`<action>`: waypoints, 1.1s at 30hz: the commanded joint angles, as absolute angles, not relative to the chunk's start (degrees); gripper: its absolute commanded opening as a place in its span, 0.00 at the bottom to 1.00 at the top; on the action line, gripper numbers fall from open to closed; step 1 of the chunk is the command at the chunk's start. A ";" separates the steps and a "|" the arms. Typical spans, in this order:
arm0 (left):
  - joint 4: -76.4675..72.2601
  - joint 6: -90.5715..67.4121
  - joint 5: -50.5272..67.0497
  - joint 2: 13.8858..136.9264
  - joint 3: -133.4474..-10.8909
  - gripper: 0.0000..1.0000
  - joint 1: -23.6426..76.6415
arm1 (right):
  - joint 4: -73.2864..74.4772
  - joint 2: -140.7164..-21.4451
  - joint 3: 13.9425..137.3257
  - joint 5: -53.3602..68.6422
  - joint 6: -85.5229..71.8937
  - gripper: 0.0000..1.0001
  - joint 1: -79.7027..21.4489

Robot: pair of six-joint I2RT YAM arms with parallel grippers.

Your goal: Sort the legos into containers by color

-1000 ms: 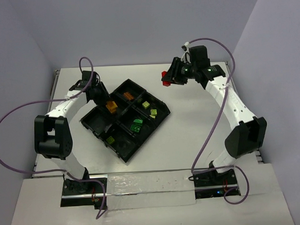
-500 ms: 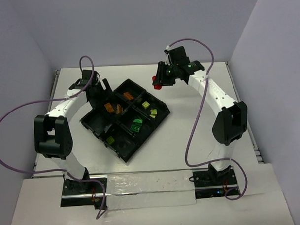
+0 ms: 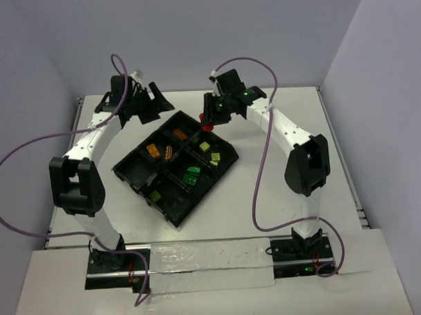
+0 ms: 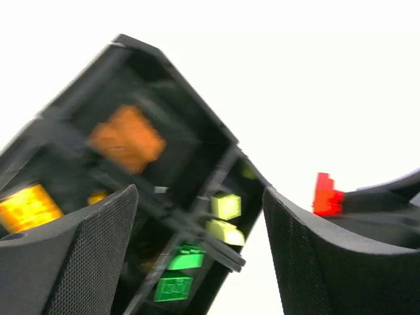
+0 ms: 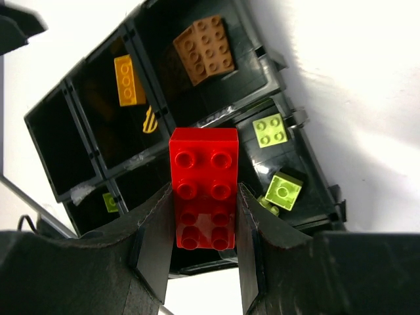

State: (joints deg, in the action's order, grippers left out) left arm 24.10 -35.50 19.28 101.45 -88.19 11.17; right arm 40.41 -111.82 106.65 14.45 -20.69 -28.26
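Note:
The black tray [image 3: 131, 168] lies tilted at mid-table. Its compartments hold orange bricks [image 3: 155, 150], pale yellow-green bricks [image 3: 204, 146] and green bricks [image 3: 191, 175]. My right gripper [image 3: 208, 116] is shut on a red brick [image 3: 203, 118] and holds it above the tray's far corner. In the right wrist view the red brick [image 5: 203, 187] sits between the fingers of that gripper [image 5: 203, 230], above the tray [image 5: 65, 141]. My left gripper [image 3: 157, 104] is open and empty, raised behind the tray's far left side. Its wrist view [image 4: 200, 197] looks down on the tray [image 4: 164, 62].
The tray's leftmost compartment [image 3: 128, 167] holds no brick. A small yellow-green brick [image 3: 155, 196] lies in a near compartment. The two grippers are close together over the tray's far corner. The right gripper's red brick [image 4: 323, 195] shows in the left wrist view.
My right gripper carried the red brick leftward to the tray's far corner. My left gripper let go of an orange brick in the tray, opened and rose toward the back.

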 commanded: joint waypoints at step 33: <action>29.32 -33.71 24.75 107.15 -98.51 0.83 13.51 | 46.36 -109.25 109.21 9.34 -12.87 0.00 -30.76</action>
